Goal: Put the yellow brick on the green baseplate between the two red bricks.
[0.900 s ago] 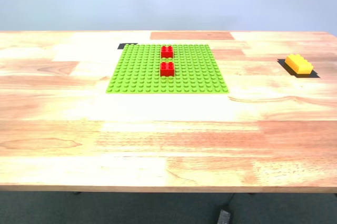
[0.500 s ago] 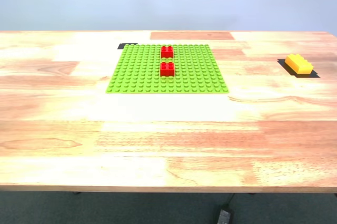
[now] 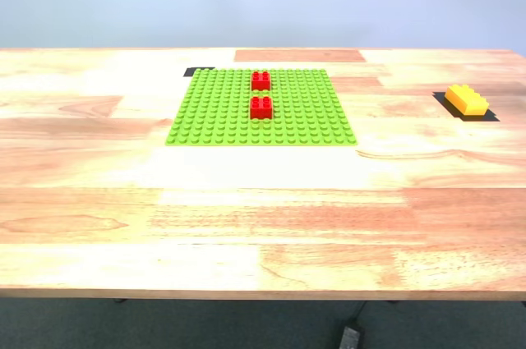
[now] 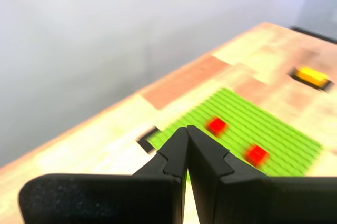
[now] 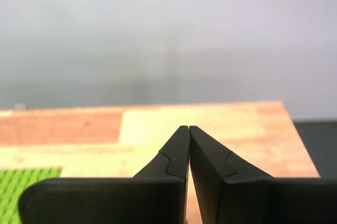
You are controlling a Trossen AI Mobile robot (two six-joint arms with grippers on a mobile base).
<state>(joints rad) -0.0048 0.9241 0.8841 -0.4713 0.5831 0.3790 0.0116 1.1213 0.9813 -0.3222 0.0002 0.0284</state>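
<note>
Yellow-orange studded plastic brick (image 3: 466,100) well apart from lime-green studded square baseplate (image 3: 222,111) bearing two small red studded bricks (image 3: 260,80); first gripper (image 4: 187,130) and second gripper (image 5: 188,129) both clenched, empty

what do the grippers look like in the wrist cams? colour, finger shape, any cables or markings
My first gripper and my second gripper look alike: matte black fingers, wide blocky bases tapering to pointed tips, each with a small stepped notch along the inner edge. No cables, labels or markings show. Neither arm appears in the exterior view.
</note>
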